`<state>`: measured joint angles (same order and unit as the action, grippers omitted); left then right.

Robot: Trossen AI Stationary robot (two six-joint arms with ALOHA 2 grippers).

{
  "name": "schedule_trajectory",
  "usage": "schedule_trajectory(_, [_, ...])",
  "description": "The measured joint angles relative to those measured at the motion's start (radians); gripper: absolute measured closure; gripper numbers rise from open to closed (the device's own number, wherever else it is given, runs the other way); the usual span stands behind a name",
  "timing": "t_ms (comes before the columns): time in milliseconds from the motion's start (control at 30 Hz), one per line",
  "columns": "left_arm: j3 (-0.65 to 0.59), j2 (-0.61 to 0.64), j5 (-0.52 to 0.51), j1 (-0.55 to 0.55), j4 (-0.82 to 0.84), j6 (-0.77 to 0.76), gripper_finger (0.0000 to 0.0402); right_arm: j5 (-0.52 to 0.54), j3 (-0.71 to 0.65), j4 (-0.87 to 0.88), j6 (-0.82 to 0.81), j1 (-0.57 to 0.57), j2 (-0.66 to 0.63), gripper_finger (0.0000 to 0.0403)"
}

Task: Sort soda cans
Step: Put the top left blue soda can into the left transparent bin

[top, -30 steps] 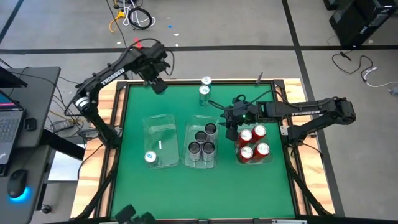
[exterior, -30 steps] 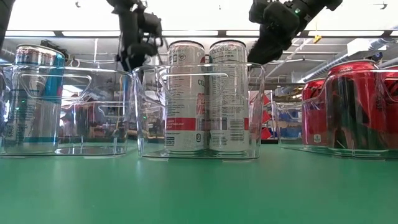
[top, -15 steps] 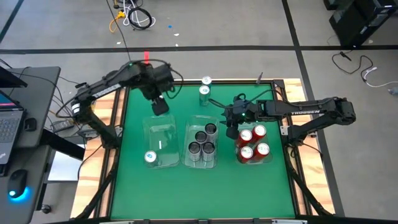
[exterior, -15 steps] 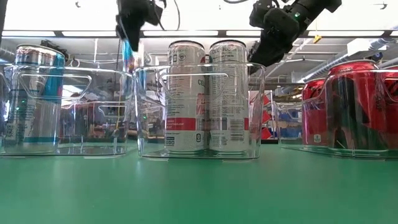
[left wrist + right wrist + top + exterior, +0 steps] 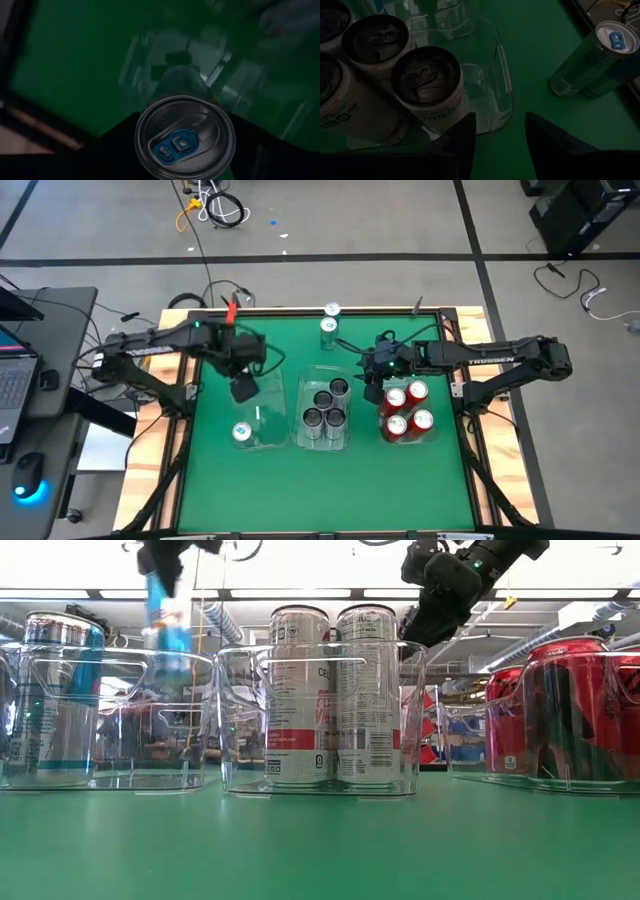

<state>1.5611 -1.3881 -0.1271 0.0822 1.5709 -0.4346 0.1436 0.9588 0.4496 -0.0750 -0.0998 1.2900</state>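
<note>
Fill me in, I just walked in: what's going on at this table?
The robot is sorting soda cans into clear bins. The left gripper holds a teal can above the left bin, which has one can in it. The middle bin holds silver cans, the right bin red ones. The right gripper hangs open between them. Two cans stand unsorted at the far edge.

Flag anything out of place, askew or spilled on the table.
Nothing spilled or tipped. Two teal-topped cans stand loose at the table's far edge, outside any bin, not yet sorted. The left gripper holds another teal can above the left bin. The right gripper waits open by the middle bin.
</note>
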Motion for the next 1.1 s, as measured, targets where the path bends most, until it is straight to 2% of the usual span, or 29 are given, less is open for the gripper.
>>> schedule_trajectory(100, [-0.124,0.054,0.009,-0.026,-0.011,-0.061,0.0171,-0.001,0.0,0.0,0.0,0.0,0.0,0.0247])
schedule_trajectory(233, [-0.273,0.138,0.051,-0.051,-0.113,-0.127,0.0172,-0.007,0.0,0.0,0.0,0.0,0.0,0.0247])
schedule_trajectory(367, [-0.371,0.181,0.087,-0.065,-0.2,-0.152,0.0172,-0.008,0.0,-0.002,0.0,0.0,0.0,0.0247])
schedule_trajectory(633, [-0.451,0.171,0.1,-0.097,-0.236,-0.18,0.0172,-0.008,0.0,-0.007,-0.001,0.0,0.0,0.0247])
schedule_trajectory(767, [-0.47,0.159,0.097,-0.113,-0.292,-0.201,0.0172,-0.008,0.0,-0.007,-0.001,0.0,0.0,0.0247])
schedule_trajectory(1100, [-0.506,0.119,0.084,-0.171,-0.305,-0.284,0.0172,-0.008,0.0,-0.004,-0.001,0.0,0.0,0.0247])
